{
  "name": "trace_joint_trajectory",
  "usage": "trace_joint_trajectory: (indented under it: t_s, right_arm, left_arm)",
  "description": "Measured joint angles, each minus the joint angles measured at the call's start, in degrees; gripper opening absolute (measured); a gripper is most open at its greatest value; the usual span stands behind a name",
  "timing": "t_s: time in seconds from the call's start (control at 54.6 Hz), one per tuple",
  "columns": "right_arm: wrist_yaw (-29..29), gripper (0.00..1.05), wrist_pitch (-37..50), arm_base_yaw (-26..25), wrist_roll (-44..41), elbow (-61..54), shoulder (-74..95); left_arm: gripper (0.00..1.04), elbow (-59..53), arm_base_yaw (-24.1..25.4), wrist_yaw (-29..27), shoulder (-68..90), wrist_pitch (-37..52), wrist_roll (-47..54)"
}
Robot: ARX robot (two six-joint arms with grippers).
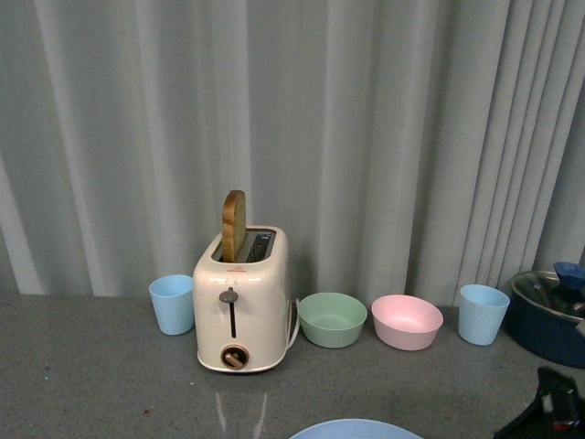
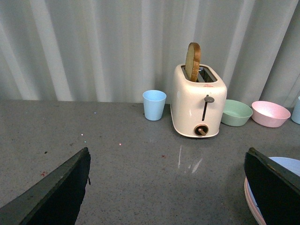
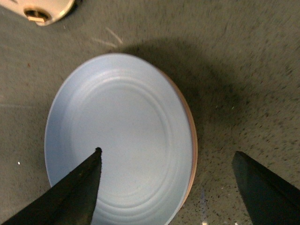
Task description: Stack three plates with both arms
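Pink plate (image 3: 190, 140) rim beneath blue plate (image 3: 117, 136) shows only in wrist views

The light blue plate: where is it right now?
The light blue plate lies on top of a pink plate, at the table's near edge in front of the toaster, below the open right tool.
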Motion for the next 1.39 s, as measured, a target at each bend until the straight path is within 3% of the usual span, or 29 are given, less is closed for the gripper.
trace_joint_trajectory:
  t_s: [0.055,0.348,0.384,0.439,0.476,0.641,0.677,0.824,1.391]
  right_arm:
    - [0.52,0.99,0.09,-2.21,0.07,-1.03,-5.25]
    - [3.39,0.97,-1.14,-8.17,-2.51,-3.85,-31.78]
    - [5.57,0.94,2.36,-7.93,-3.96,-5.35,-34.25]
    - [13.29,0.83,12.61,-6.86,-8.81,-10.36,-39.78]
    - [16.46,0.76,14.60,-6.21,-11.41,-13.05,-43.95]
    - [19.58,0.48,13.16,-3.61,-15.61,-19.74,-56.50]
    - [22.99,0.37,13.70,-1.07,-15.98,-21.73,-58.14]
    - [23.41,0.03,14.38,0.55,-16.61,-27.98,-61.72]
    - [23.39,0.03,11.39,0.55,-16.79,-36.04,-73.68]
  left_arm:
    - [0.98,0.00,0.00,0.00,0.00,0.00,0.00]
    - [0.98,0.00,0.00,0.00,0.00,0.00,0.00]
    - [0.98,0.00,0.00,0.00,0.00,0.00,0.00]
    - [0.98,0.00,0.00,0.00,0.00,0.00,0.00]
    - [0.98,0.00,0.00,0.00,0.00,0.00,0.00]
    - [0.98,0.00,0.00,0.00,0.00,0.00,0.00]
    - [0.98,0.00,0.00,0.00,0.00,0.00,0.00]
    - [0.98,0.00,0.00,0.00,0.00,0.00,0.00]
    - [0.98,0.00,0.00,0.00,0.00,0.00,0.00]
